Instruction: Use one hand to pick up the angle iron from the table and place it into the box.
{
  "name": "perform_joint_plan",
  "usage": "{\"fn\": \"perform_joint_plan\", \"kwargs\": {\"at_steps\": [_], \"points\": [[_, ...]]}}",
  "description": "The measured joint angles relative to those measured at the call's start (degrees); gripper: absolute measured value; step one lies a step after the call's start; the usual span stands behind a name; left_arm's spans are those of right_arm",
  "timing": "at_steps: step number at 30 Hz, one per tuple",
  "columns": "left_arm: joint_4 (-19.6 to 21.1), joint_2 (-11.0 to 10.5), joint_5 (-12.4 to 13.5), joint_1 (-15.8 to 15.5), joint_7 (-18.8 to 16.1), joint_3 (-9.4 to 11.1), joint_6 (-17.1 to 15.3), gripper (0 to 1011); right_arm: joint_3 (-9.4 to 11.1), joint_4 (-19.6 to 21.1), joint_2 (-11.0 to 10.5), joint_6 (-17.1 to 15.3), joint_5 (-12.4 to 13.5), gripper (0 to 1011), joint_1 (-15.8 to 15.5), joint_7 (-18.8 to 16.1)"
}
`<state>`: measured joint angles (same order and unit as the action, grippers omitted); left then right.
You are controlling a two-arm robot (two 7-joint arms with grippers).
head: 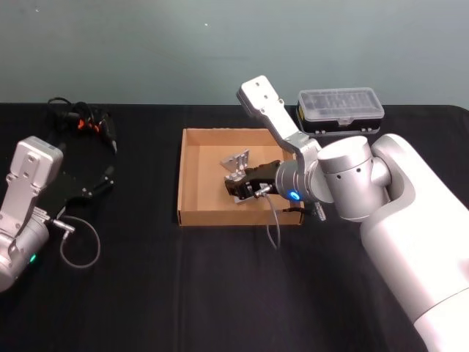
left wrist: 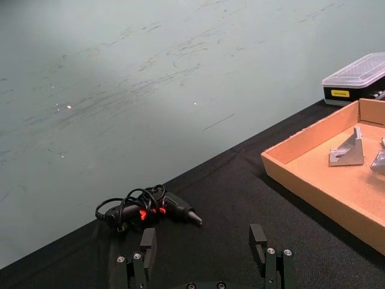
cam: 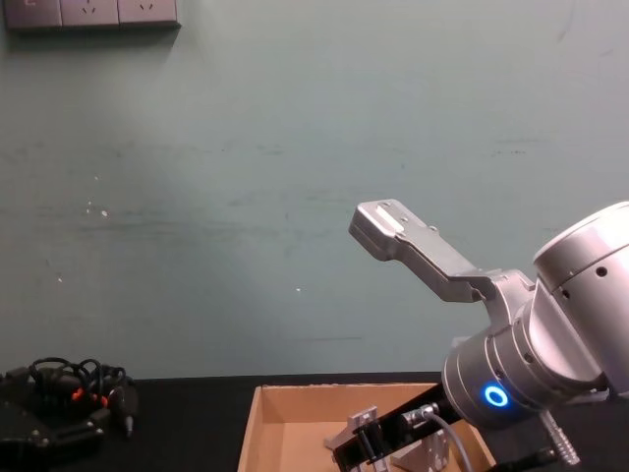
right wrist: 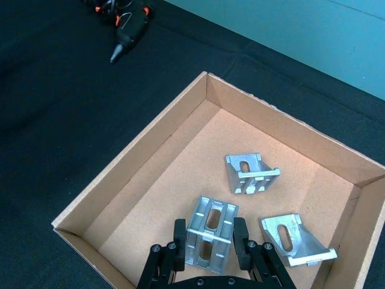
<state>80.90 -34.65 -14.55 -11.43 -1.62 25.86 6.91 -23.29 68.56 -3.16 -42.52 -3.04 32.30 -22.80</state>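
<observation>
Over the box point(right wrist: 144, 141), right gripper point(right wrist: 209, 250) grips an angle iron point(right wrist: 210, 239); left gripper point(left wrist: 204, 256) w/ jaws released, well left of box.

silver angle iron point(right wrist: 210, 239) gripped over tan box point(right wrist: 144, 162)

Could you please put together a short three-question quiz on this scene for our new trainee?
1. True or false: the right gripper holds an angle iron over the box.
2. How many angle irons already lie on the box floor? A) none B) two C) four
3. Fill in: the left gripper sits over the table with its fingers ____.

Key
1. True: its fingers clamp the bracket's sides.
2. B: one lies nearer the middle of the floor, another beside the held one.
3. Open, holding nothing.
</observation>
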Motion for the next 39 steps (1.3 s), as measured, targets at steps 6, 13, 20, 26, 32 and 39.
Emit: {"fn": "perform_joint_plan", "kwargs": {"at_steps": [6,13,20,26,32,39], "points": [[0.0,0.0,0.0,0.0,0.0,0.0,0.0,1011,-0.04,0.11,-0.03,-0.04,0.04,599,0.0,-0.03],[0.0,0.0,0.0,0.0,0.0,0.0,0.0,1011,-0.07,0.19,-0.05,-0.08,0.06,822,-0.02,-0.06],[0.0,0.0,0.0,0.0,0.0,0.0,0.0,1011,-0.11,0.25,-0.09,-0.13,0.09,1002,-0.04,-0.09],[0.0,0.0,0.0,0.0,0.0,0.0,0.0,1011,-0.21,2.22,-0.74,1.06,-0.15,1000,-1.13,-0.12],[0.0,0.0,0.0,0.0,0.0,0.0,0.0,1011,0.57,5.98,-1.77,4.98,-0.16,1000,-3.72,0.23],[0.0,0.0,0.0,0.0,0.0,0.0,0.0,1011,1.3,12.11,-3.77,9.76,-0.11,1000,-7.84,1.48]]}}
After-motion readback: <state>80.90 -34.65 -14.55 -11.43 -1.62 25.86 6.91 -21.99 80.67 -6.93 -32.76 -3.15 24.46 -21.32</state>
